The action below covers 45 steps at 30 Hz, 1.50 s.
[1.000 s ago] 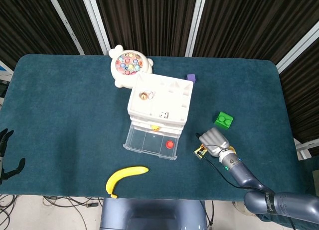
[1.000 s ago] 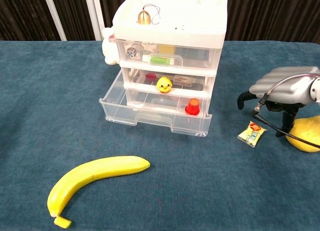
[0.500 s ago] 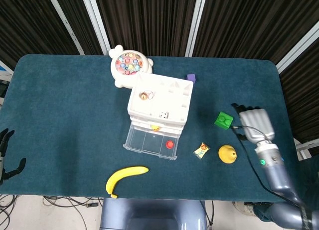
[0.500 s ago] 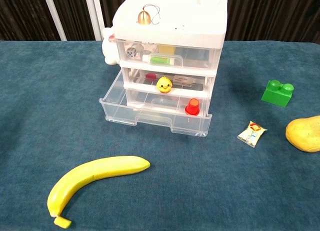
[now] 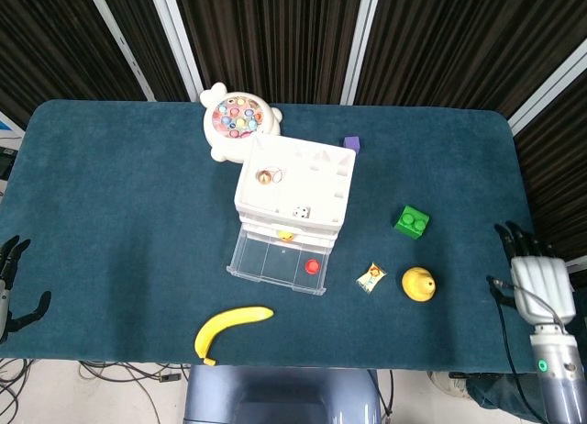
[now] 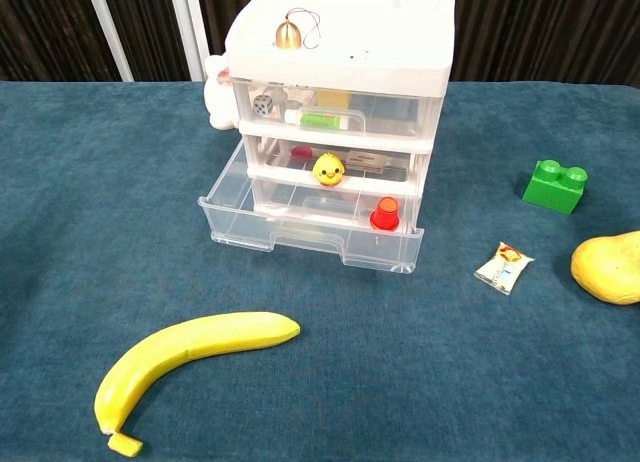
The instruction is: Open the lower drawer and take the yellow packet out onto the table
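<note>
We find the lower drawer pulled out, a red cap in its right front corner. The yellow packet lies on the table, between the drawer and a lemon; its printing is too small for us to read. The right hand is off the table's right edge, fingers extended and spread, holding nothing. The left hand is at the left edge; it is open and holding nothing.
</note>
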Each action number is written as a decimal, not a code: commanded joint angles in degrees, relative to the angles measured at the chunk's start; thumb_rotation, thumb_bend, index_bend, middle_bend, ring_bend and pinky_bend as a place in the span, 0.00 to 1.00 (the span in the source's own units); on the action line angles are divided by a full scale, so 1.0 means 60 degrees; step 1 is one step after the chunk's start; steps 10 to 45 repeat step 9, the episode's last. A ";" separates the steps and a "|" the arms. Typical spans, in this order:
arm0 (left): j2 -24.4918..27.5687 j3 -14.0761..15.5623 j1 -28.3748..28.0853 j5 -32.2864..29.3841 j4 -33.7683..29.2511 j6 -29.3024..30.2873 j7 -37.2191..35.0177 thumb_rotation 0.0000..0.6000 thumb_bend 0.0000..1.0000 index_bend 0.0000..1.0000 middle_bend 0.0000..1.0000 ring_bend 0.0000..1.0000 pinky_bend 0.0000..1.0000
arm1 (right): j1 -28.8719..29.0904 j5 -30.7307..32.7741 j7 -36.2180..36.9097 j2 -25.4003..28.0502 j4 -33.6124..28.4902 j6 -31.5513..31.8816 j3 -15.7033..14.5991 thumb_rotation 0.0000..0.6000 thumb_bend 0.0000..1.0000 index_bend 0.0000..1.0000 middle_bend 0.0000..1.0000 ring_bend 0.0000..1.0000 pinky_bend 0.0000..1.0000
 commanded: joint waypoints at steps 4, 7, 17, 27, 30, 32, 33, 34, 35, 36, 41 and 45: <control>0.0136 0.0029 0.0008 0.0144 -0.0080 -0.0022 -0.0382 1.00 0.36 0.04 0.00 0.00 0.00 | -0.0691 -0.0538 -0.0265 -0.0597 0.0475 0.0499 -0.0280 1.00 0.10 0.09 0.10 0.17 0.23; 0.0165 0.0046 0.0010 0.0243 -0.0067 0.0010 -0.0437 1.00 0.36 0.04 0.00 0.00 0.00 | -0.0897 -0.0810 -0.0268 -0.0941 0.0819 0.0615 -0.0279 1.00 0.10 0.08 0.10 0.17 0.23; 0.0173 0.0063 0.0011 0.0285 -0.0067 0.0014 -0.0451 1.00 0.36 0.04 0.00 0.00 0.00 | -0.0956 -0.0925 -0.0218 -0.1097 0.0945 0.0563 -0.0272 1.00 0.10 0.09 0.10 0.17 0.23; 0.0173 0.0063 0.0011 0.0285 -0.0067 0.0014 -0.0451 1.00 0.36 0.04 0.00 0.00 0.00 | -0.0956 -0.0925 -0.0218 -0.1097 0.0945 0.0563 -0.0272 1.00 0.10 0.09 0.10 0.17 0.23; 0.0173 0.0063 0.0011 0.0285 -0.0067 0.0014 -0.0451 1.00 0.36 0.04 0.00 0.00 0.00 | -0.0956 -0.0925 -0.0218 -0.1097 0.0945 0.0563 -0.0272 1.00 0.10 0.09 0.10 0.17 0.23; 0.0173 0.0063 0.0011 0.0285 -0.0067 0.0014 -0.0451 1.00 0.36 0.04 0.00 0.00 0.00 | -0.0956 -0.0925 -0.0218 -0.1097 0.0945 0.0563 -0.0272 1.00 0.10 0.09 0.10 0.17 0.23; 0.0173 0.0063 0.0011 0.0285 -0.0067 0.0014 -0.0451 1.00 0.36 0.04 0.00 0.00 0.00 | -0.0956 -0.0925 -0.0218 -0.1097 0.0945 0.0563 -0.0272 1.00 0.10 0.09 0.10 0.17 0.23; 0.0173 0.0063 0.0011 0.0285 -0.0067 0.0014 -0.0451 1.00 0.36 0.04 0.00 0.00 0.00 | -0.0956 -0.0925 -0.0218 -0.1097 0.0945 0.0563 -0.0272 1.00 0.10 0.09 0.10 0.17 0.23; 0.0173 0.0063 0.0011 0.0285 -0.0067 0.0014 -0.0451 1.00 0.36 0.04 0.00 0.00 0.00 | -0.0956 -0.0925 -0.0218 -0.1097 0.0945 0.0563 -0.0272 1.00 0.10 0.09 0.10 0.17 0.23; 0.0173 0.0063 0.0011 0.0285 -0.0067 0.0014 -0.0451 1.00 0.36 0.04 0.00 0.00 0.00 | -0.0956 -0.0925 -0.0218 -0.1097 0.0945 0.0563 -0.0272 1.00 0.10 0.09 0.10 0.17 0.23; 0.0173 0.0063 0.0011 0.0285 -0.0067 0.0014 -0.0451 1.00 0.36 0.04 0.00 0.00 0.00 | -0.0956 -0.0925 -0.0218 -0.1097 0.0945 0.0563 -0.0272 1.00 0.10 0.09 0.10 0.17 0.23; 0.0173 0.0063 0.0011 0.0285 -0.0067 0.0014 -0.0451 1.00 0.36 0.04 0.00 0.00 0.00 | -0.0956 -0.0925 -0.0218 -0.1097 0.0945 0.0563 -0.0272 1.00 0.10 0.09 0.10 0.17 0.23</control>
